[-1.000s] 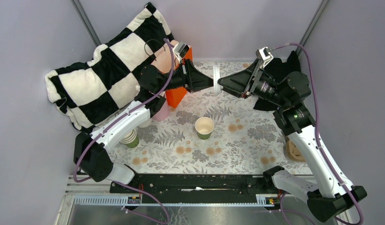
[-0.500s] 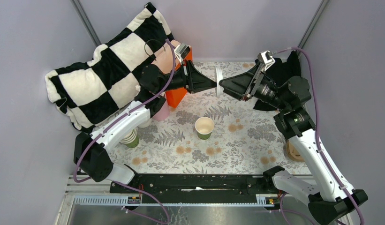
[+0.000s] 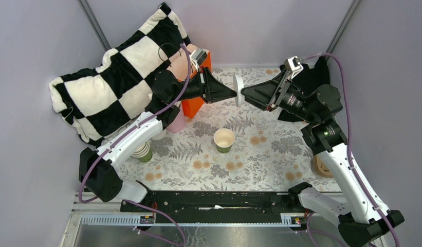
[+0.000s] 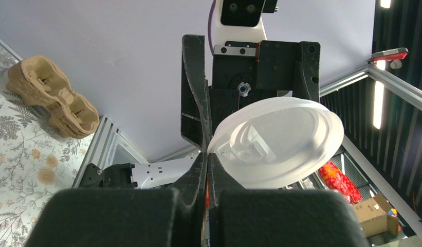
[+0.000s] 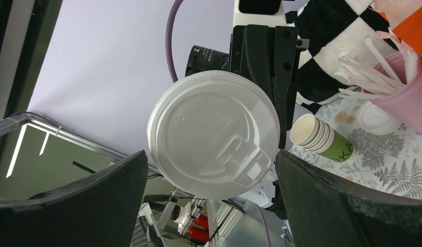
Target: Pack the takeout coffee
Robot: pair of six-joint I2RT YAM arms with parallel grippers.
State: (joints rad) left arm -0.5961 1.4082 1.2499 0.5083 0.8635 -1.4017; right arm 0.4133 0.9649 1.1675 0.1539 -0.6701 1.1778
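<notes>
Above the far part of the table [image 3: 270, 154], the left gripper [image 3: 235, 93] and the right gripper [image 3: 243, 92] face each other. A lid [image 3: 238, 82] stands on edge between them, at the left gripper's tips and just ahead of the right gripper's. A cup [image 3: 224, 140] stands on the table below both, nearer the bases. Back along the left gripper's arm sit a box [image 3: 193, 105] and a stick cup [image 3: 178, 124], a cushion [image 3: 111, 82] beyond them, and a cup stack [image 3: 143, 152] under the forearm. A carrier [image 3: 322, 167] lies well behind the right gripper, beside its forearm.
</notes>
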